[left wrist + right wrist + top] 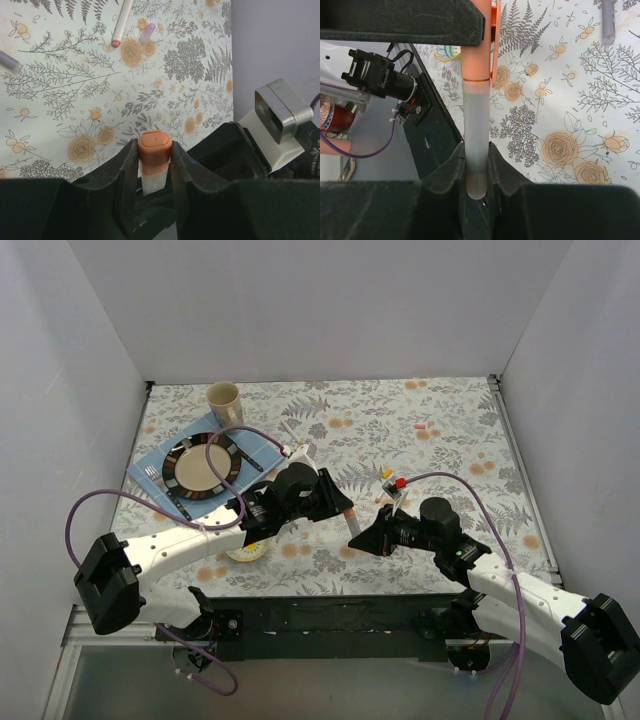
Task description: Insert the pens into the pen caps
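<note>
**Orange pen looks capped, clamped at both ends just right of the round dark-rimmed plate [172, 468]**

Nearest, the right gripper [476, 167] is pinched narrow on the thin pale-barrelled orange pen [476, 125]. The left gripper [155, 160] is closed less narrowly on the stubby orange plastic cap [155, 145], which looks fully seated, so I'd call that one done. Further right of the plate, a pink-tipped white pen [121, 22] and a small purple cap [146, 34] lie loose, so other colours remain. No readable writing anywhere.

Lab test booth: white walls [300, 310], floral tablecloth [450, 440]
</note>
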You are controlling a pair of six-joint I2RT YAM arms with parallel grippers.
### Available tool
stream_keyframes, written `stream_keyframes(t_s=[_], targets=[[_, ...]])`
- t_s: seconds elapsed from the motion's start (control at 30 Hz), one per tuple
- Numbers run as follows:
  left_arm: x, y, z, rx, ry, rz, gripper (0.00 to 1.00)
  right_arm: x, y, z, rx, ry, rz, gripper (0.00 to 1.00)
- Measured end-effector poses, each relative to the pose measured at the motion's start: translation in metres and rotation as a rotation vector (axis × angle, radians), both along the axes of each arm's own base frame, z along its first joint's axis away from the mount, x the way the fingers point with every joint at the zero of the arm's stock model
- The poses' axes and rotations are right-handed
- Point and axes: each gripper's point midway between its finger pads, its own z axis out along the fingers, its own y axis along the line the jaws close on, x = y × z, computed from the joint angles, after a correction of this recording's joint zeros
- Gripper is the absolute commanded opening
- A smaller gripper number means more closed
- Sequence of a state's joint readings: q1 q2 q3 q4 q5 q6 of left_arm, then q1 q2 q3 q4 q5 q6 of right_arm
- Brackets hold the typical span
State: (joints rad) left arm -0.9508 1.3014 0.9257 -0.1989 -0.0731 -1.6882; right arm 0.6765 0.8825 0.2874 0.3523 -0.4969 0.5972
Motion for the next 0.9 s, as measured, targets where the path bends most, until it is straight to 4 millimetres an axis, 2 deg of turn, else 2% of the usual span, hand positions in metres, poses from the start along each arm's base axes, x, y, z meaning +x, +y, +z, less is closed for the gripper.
stream_keyframes(t_s=[0.07, 0.1, 0.17, 0.2, 0.27, 0.3, 0.43, 0.53, 0.77, 0.9], targets=[[0.000, 0.000, 0.000, 0.008, -0.013, -0.006, 0.29, 0.000, 0.000, -0.001, -0.003, -0.006, 0.003, 0.01], [0.000, -0.001, 0.001, 0.009, -0.017, -0.009, 0.39, 0.000, 0.000, 0.000, -0.004, -0.012, 0.004, 0.01], [-0.001, -0.002, 0.003, 0.013, -0.031, -0.028, 0.50, 0.001, 0.000, 0.001, -0.002, -0.026, 0.006, 0.01], [-0.007, -0.005, 0.005, 0.007, -0.031, -0.061, 0.60, 0.003, 0.001, 0.003, 0.004, -0.039, 0.002, 0.01], [-0.021, -0.012, 0.009, -0.004, -0.042, -0.138, 0.70, 0.006, 0.002, 0.009, 0.023, -0.064, -0.003, 0.01], [-0.027, -0.016, 0.013, -0.013, -0.053, -0.174, 0.80, 0.007, 0.002, 0.012, 0.030, -0.075, -0.006, 0.01], [-0.044, -0.022, 0.029, -0.047, -0.119, -0.300, 0.92, 0.008, 0.002, 0.024, 0.061, -0.115, -0.010, 0.01], [-0.051, -0.022, 0.043, -0.072, -0.176, -0.369, 0.98, 0.007, 0.001, 0.034, 0.084, -0.147, -0.014, 0.01], [-0.065, -0.013, 0.070, -0.133, -0.349, -0.466, 0.98, 0.007, 0.002, 0.060, 0.132, -0.212, -0.003, 0.01], [-0.076, -0.005, 0.097, -0.187, -0.468, -0.506, 0.98, 0.005, -0.001, 0.073, 0.153, -0.237, -0.013, 0.01]])
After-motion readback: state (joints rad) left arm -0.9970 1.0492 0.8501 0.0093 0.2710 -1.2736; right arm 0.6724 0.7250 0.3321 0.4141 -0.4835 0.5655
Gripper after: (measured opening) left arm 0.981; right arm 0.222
